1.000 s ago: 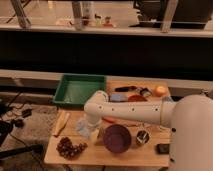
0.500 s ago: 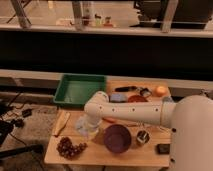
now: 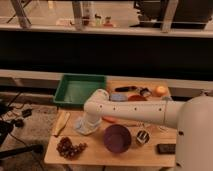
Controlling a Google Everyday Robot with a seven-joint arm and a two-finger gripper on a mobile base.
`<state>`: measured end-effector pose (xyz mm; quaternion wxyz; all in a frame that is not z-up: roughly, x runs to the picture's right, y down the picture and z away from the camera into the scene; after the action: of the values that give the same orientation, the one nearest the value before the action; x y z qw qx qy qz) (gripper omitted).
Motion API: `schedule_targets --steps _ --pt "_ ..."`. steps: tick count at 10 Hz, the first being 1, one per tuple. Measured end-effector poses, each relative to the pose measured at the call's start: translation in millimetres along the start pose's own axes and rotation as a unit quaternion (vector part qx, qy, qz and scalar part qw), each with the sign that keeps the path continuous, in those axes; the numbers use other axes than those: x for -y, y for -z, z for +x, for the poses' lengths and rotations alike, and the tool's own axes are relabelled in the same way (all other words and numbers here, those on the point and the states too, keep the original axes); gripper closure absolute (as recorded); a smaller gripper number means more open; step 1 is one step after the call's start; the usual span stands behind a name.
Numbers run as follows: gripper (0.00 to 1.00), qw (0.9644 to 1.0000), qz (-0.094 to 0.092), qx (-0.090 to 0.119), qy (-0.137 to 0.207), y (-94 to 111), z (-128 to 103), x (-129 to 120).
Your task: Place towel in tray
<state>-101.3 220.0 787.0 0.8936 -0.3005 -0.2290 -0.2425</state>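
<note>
Presently, the gripper is seen lowered at the left-centre of the worktop, at the pale, crumpled towel. Whether the jaws are open or closed cannot be told, since they are hidden by the wrist and the cloth.

The towel lies on the worktop just in front of the green tray and is not inside it. The tray is set at the back-left corner, its left wall close to the worktop's left edge. Its floor is seen bare, and a narrow strip of wood is left between its front rim and the towel.

The white arm is stretched across the middle of the worktop from the right.

- A purple bowl sits just to the right of the towel.
- A bunch of dark grapes is placed near the front-left edge.
- A pale elongated object is laid along the left edge, beside the towel.
- A small cup and a flat black item are found near the front-right corner.
- Behind the arm, an orange fruit and several small items too indistinct to name are crowded along the back edge, to the right of the tray.
</note>
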Motion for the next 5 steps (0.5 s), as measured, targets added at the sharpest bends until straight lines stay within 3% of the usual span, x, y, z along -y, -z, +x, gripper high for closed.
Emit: schedule_targets --steps 2,5 --pt "1.0 0.9999 0.011 0.003 0.008 11.0 -7.7 3.6" --pt "1.0 0.9991 0.037 0.014 0.013 48.3 -19.3 14.5"
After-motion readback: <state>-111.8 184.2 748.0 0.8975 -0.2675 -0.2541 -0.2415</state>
